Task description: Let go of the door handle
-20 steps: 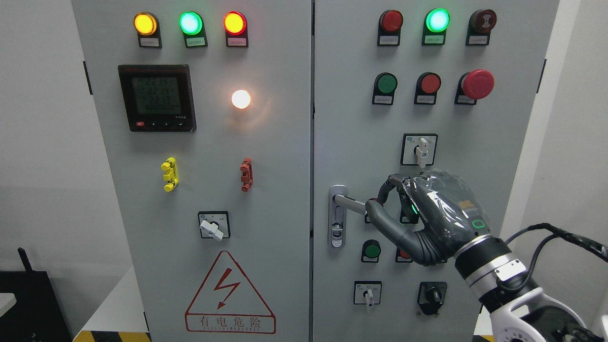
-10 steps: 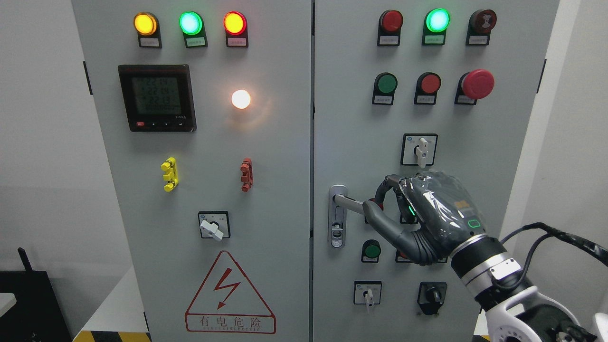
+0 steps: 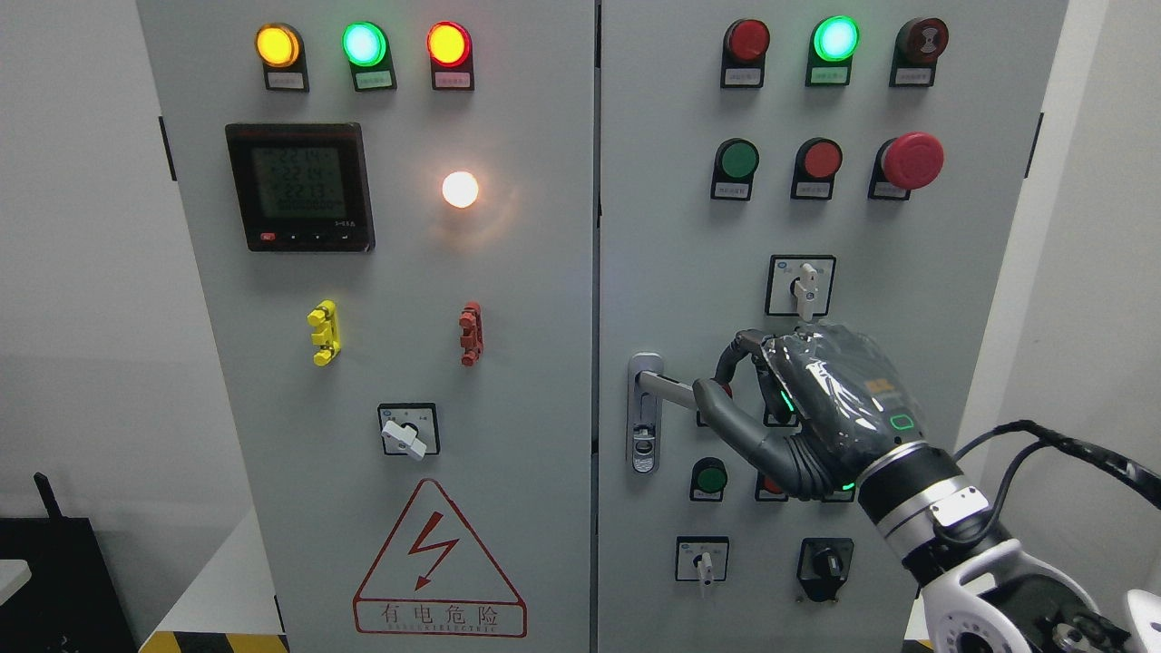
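Note:
A silver door handle sticks out to the right from its lock plate on the left edge of the grey cabinet's right door. My right hand, dark and wrapped in clear film, comes in from the lower right. Its fingers curl over the lever's free end and the thumb lies across the front of it, so the hand is shut on the handle. The lever's tip is hidden inside the hand. My left arm is out of view.
The right door carries pilot lamps, push buttons, a red mushroom stop button and rotary switches close around my hand. The left door has a meter, lamps and a warning triangle. A white wall stands at the right.
My right hand and forearm have shifted slightly to the left along the lever. The fingers stay curled on the handle, which has not visibly turned.

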Available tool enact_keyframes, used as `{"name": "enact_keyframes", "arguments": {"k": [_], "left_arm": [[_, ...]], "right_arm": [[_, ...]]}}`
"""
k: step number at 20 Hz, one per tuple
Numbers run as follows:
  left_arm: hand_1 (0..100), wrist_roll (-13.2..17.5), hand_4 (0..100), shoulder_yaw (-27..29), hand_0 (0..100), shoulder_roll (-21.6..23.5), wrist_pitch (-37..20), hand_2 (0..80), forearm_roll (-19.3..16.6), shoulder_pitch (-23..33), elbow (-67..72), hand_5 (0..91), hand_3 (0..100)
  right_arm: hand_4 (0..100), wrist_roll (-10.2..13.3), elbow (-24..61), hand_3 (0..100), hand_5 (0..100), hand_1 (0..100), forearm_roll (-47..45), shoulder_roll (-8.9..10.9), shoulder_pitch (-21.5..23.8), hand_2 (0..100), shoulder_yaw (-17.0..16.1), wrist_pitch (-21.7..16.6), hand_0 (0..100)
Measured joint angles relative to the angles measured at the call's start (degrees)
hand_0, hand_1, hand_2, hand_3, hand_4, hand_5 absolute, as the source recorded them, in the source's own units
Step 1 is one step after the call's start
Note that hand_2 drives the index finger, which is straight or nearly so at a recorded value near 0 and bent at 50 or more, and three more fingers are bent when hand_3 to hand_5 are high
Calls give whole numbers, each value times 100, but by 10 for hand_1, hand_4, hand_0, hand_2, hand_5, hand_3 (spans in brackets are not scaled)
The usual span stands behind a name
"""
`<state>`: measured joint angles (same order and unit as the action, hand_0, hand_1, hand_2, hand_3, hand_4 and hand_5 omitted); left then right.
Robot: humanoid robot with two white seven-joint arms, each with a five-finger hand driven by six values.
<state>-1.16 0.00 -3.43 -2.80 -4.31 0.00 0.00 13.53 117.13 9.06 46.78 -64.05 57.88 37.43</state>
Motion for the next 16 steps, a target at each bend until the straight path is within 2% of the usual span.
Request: {"name": "enact_keyframes", "arguments": {"k": [16], "left_arm": [[389, -19, 0, 0, 120, 0, 0, 0, 0, 0, 0, 0, 0]], "right_arm": [[1000, -6, -231, 1000, 1000, 0, -1, -266, -115, 469, 40, -1, 452]]}}
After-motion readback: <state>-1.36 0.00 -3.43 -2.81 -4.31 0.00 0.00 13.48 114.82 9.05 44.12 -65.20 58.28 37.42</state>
